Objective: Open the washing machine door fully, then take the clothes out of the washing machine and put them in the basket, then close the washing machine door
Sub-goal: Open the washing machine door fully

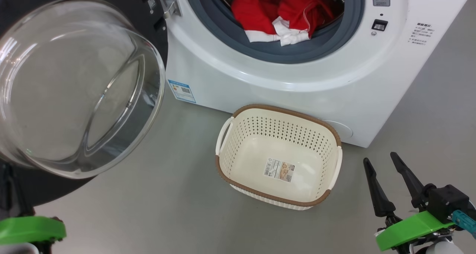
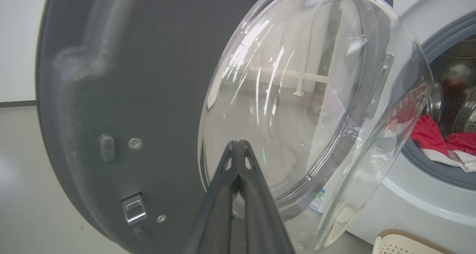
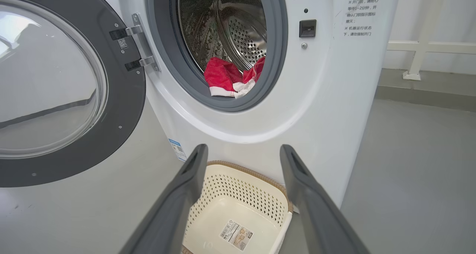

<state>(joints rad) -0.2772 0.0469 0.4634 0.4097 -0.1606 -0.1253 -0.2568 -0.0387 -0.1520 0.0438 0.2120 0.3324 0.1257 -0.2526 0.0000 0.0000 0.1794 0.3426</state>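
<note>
The washing machine door (image 1: 74, 86) stands swung open at the left, its clear glass bowl bulging toward me. Red clothes (image 1: 282, 18) with white trim lie at the drum's front lip inside the white washing machine (image 1: 260, 83). On the floor in front stands the cream basket (image 1: 286, 111), with nothing in it but its sticker. My left gripper (image 2: 238, 146) is shut and empty, its tips close against the bowl's lower part on the door (image 2: 130, 79). My right gripper (image 1: 380, 158) is open at the lower right, above and beside the basket (image 3: 245, 170). Through the right gripper (image 3: 243, 150) I see the clothes (image 3: 223, 75).
Grey floor surrounds the machine, with free room to the right of the basket. A white railing (image 3: 420, 49) runs along the wall behind the machine's right side. A blue label (image 1: 181, 91) marks the machine's lower left corner. The open door (image 3: 122, 97) takes up the left side.
</note>
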